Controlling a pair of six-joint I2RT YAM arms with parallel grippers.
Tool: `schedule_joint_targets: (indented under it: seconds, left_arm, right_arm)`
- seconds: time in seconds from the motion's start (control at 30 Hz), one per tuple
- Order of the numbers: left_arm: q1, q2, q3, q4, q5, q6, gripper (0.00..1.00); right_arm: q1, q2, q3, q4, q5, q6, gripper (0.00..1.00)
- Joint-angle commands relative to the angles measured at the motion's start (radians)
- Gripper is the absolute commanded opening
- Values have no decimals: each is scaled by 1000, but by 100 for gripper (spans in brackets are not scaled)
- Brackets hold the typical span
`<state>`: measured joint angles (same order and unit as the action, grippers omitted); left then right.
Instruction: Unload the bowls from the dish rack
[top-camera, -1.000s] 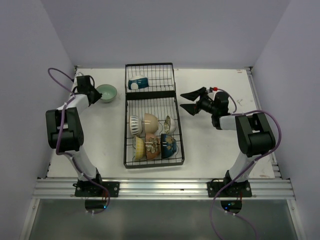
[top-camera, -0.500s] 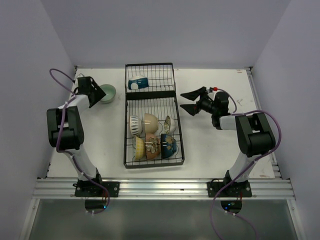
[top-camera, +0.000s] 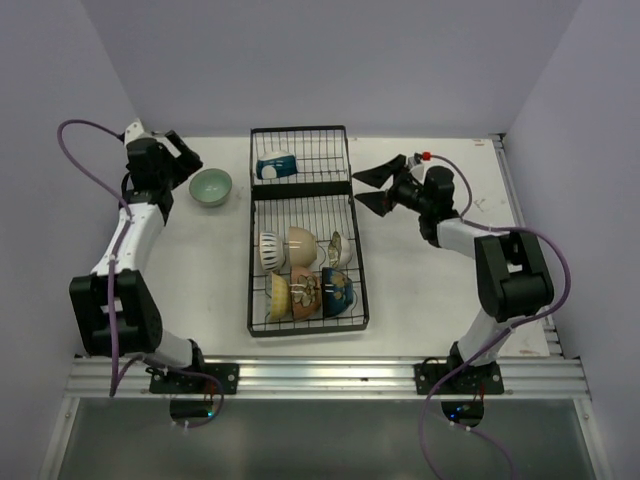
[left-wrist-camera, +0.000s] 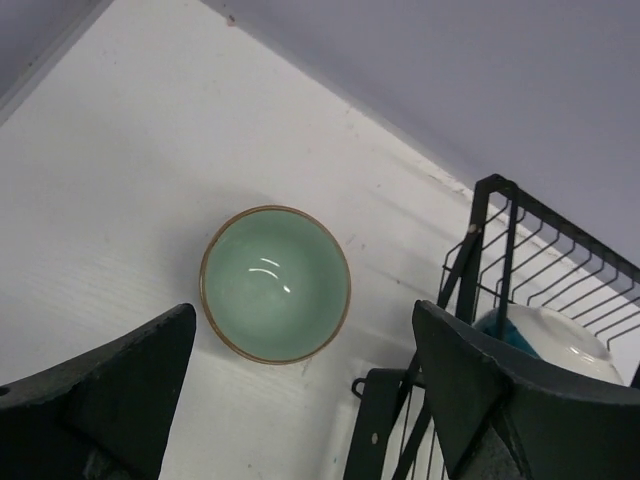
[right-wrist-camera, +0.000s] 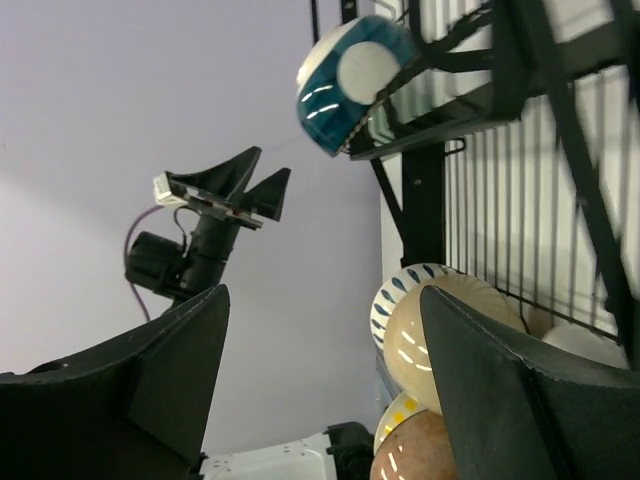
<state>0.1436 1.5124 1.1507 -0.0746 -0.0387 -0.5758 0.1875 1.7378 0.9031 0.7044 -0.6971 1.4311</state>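
Note:
The black wire dish rack (top-camera: 250, 262) runs down the middle of the table. A teal-and-white bowl (top-camera: 274, 165) stands in its far section, and several bowls (top-camera: 305, 270) stand on edge in the near section. A green bowl (top-camera: 211, 187) sits upright on the table left of the rack. My left gripper (top-camera: 186, 160) hangs open above and left of that bowl, holding nothing. In the left wrist view the green bowl (left-wrist-camera: 275, 283) lies below the spread jaws. My right gripper (top-camera: 368, 188) is open beside the rack's right edge, empty, facing the bowls (right-wrist-camera: 450, 340).
The rack's corner post (left-wrist-camera: 490, 215) and the teal-and-white bowl (left-wrist-camera: 545, 335) are close to the left gripper's right finger. A white wall edge borders the table at far left. In the right wrist view the rack's divider (right-wrist-camera: 425, 200) stands ahead.
The left gripper opened, let go of the green bowl's rim and rose toward the far left. The bowl stayed on the table. The right gripper moved toward the rack and spread a little wider.

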Motion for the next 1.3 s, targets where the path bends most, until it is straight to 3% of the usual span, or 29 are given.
schedule_joint_targets:
  seconds: [0.0, 0.3, 0.37, 0.53, 0.7, 1.27]
  left_arm:
    - [8, -128, -54, 39, 78, 44, 98]
    - [7, -374, -241, 41, 169, 86, 100]
    - [4, -464, -302, 58, 142, 105, 94]
    - [-99, -612, -422, 110, -45, 192, 99]
    - [-222, -659, -425, 78, -187, 254, 100]
    - [-383, -681, -410, 27, -316, 306, 100]
  right_arm:
    - [75, -18, 98, -92, 50, -96, 81]
    - [220, 103, 269, -117, 133, -83, 80]
    - [243, 124, 304, -158, 165, -90, 80]
    - [299, 206, 411, -220, 243, -83, 80]
    - [332, 285, 538, -273, 309, -69, 80]
    - [375, 440, 694, -272, 401, 17, 79]
